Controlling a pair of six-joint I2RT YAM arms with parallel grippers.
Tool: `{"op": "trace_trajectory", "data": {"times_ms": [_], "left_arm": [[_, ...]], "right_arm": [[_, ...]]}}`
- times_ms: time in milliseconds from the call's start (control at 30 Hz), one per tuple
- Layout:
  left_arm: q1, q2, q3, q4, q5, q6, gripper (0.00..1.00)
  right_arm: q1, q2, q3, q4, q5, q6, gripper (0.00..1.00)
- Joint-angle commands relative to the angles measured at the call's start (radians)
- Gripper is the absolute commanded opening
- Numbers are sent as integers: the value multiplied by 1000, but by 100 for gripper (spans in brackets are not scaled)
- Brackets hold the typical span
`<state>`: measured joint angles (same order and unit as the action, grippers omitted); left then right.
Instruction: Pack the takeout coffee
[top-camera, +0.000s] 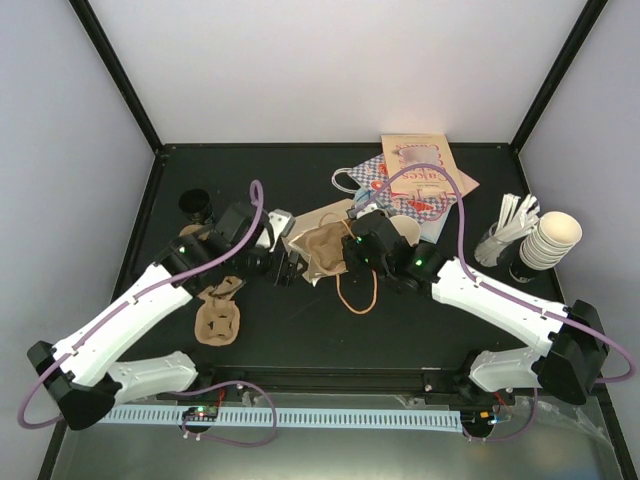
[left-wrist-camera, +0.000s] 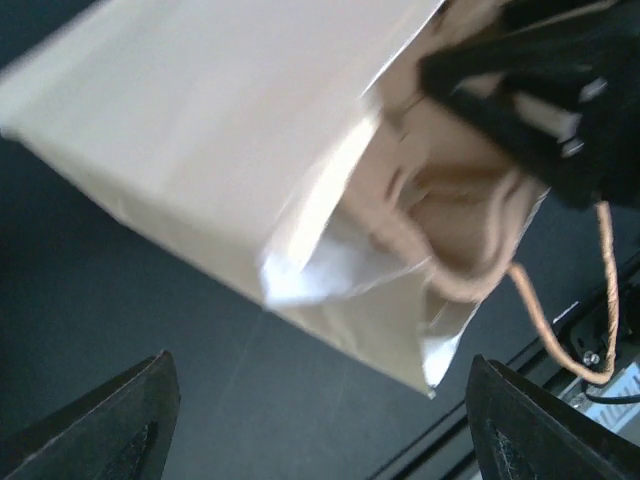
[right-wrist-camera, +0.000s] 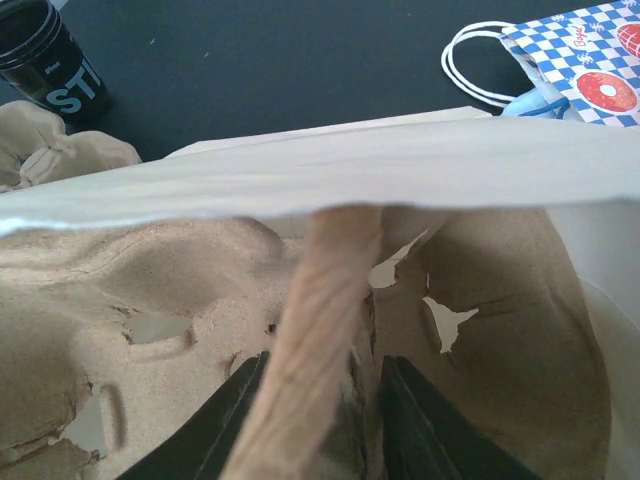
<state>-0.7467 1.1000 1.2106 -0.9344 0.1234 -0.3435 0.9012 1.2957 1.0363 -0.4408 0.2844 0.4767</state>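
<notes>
right hand (right-wrist-camera: 322, 425) pinches the cardboard cup carrier in the mouth of the bag (top-camera: 320, 250); left hand (left-wrist-camera: 325, 425) gapes wide beside it; coffee (top-camera: 195, 204), seemingly the black-topped cup back left, stands outside.

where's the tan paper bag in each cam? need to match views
Top external: tan paper bag at picture centre.
Left wrist: fills the upper middle, mouth to the right.
Right wrist: its rim spans the frame, close up.
Shared landmark: right gripper at the bag's mouth.
</notes>
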Motion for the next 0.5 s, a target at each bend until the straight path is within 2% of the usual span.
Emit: {"op": "trace_trajectory", "data": {"times_ms": [0, 67, 167, 467], "left_arm": [[-17, -99, -159, 86, 21, -297, 82], [-23, -143, -246, 188, 71, -339, 82], [-23, -173, -289, 255, 93, -366, 82], [-22, -156, -182, 161, 21, -256, 82]], "right_arm": [[-5, -6, 27, 41, -4, 7, 33], [-2, -4, 19, 53, -13, 1, 33], [-2, 9, 6, 63, -9, -4, 33], [-3, 16, -52, 145, 13, -37, 33]]}}
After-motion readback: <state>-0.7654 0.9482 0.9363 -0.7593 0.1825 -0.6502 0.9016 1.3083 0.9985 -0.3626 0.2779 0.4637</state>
